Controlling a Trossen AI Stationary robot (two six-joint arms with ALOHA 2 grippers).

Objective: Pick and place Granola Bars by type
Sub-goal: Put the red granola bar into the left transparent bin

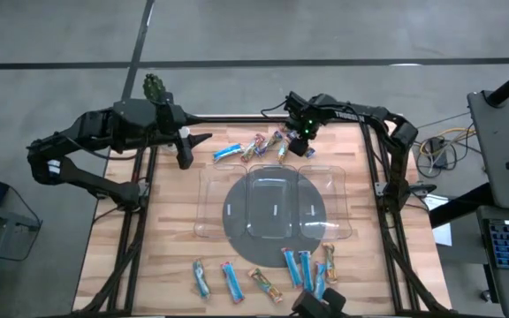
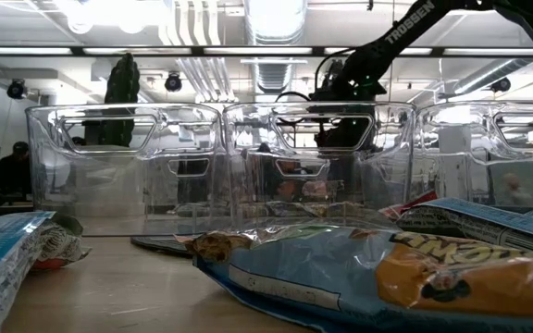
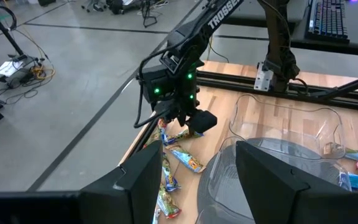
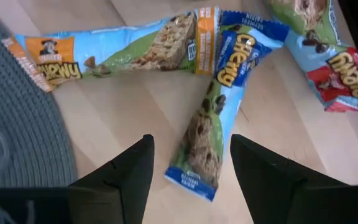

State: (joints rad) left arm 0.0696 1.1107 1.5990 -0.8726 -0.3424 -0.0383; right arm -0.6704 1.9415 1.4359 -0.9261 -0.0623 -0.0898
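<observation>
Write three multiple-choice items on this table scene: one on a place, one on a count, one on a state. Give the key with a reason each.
1. Where is the right hand?
A. Over the bars at the table's far edge
B. Inside the tray
C. Off the table

2. How many compartments does the clear tray have?
A. Two
B. Three
C. Five

3. What state is the right hand in?
A. Shut on a bar
B. Open, straddling the blue-ended bar
C. Shut, empty

Key:
1 A, the high view shows it above the far cluster of bars.
2 B, three bins sit side by side.
3 B, the right wrist view shows its fingers apart either side of that bar.
</observation>
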